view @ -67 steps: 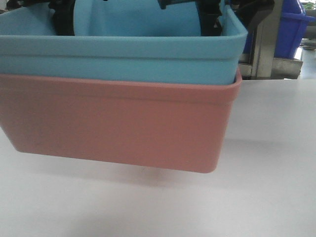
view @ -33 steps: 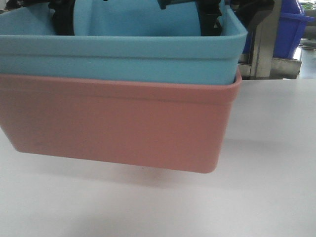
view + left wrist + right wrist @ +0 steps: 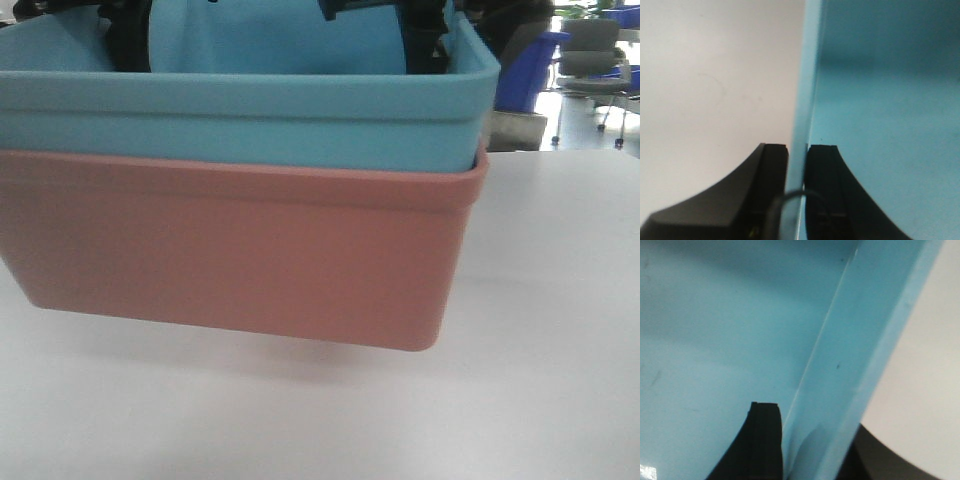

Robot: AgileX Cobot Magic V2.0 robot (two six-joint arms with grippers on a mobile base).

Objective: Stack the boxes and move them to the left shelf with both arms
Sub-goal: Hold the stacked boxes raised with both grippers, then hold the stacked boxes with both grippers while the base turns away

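Observation:
The light blue box (image 3: 250, 110) sits nested inside the salmon pink box (image 3: 240, 250). The stack hangs a little above the white table (image 3: 540, 350), with a shadow under it. In the left wrist view my left gripper (image 3: 797, 162) is shut on the blue box's left wall (image 3: 807, 75), one finger (image 3: 771, 172) outside and one inside. My right gripper (image 3: 815, 450) clamps the box's right wall (image 3: 865, 330), its inner finger (image 3: 762, 440) against the blue inside. From the front only black parts of the left gripper (image 3: 128, 40) and right gripper (image 3: 425, 40) show above the rim. The left shelf is out of view.
Behind the table at the far right stand a dark blue bin (image 3: 522, 72) and a grey office chair (image 3: 592, 50). The stack fills most of the front view and hides what lies behind it.
The stack keeps its place in the front view. The background at the right has shifted: the steel post is gone, and a bin and an office chair now show there.

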